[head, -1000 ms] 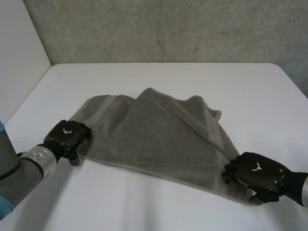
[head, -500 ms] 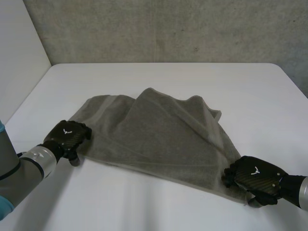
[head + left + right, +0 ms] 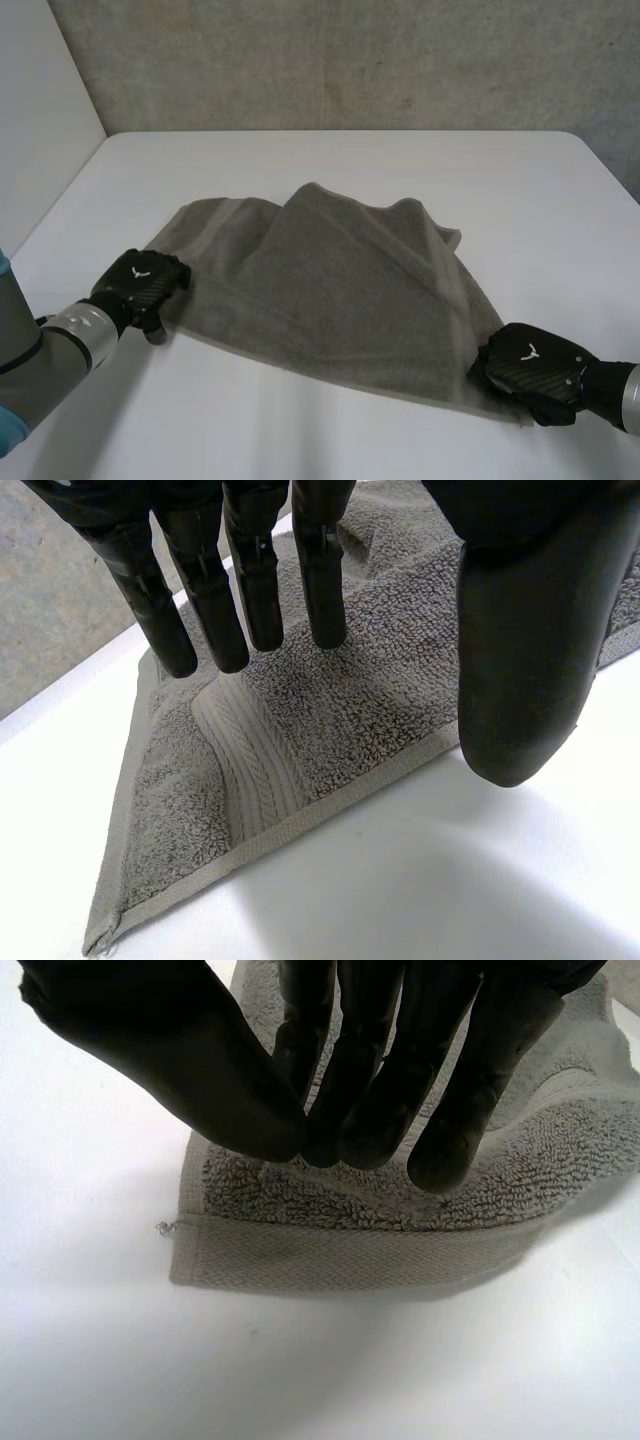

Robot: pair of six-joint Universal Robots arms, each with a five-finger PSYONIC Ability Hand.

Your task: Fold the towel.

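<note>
Two hands sit at the near corners of the grey towel (image 3: 330, 290), which lies rumpled in the middle of the table (image 3: 330, 160). The left hand (image 3: 140, 282) is unmoved, its straight fingers (image 3: 250, 590) resting on the left corner. Over the last second the right hand (image 3: 530, 365) has drawn in, pinching the right corner between thumb and fingers (image 3: 370, 1090). The fold probably awaits a left-side grip.

The white table (image 3: 330, 160) spans the middle and lower frame. A grey-green towel (image 3: 330, 280), partly folded over itself, lies across its centre, reaching toward the lower right.
</note>
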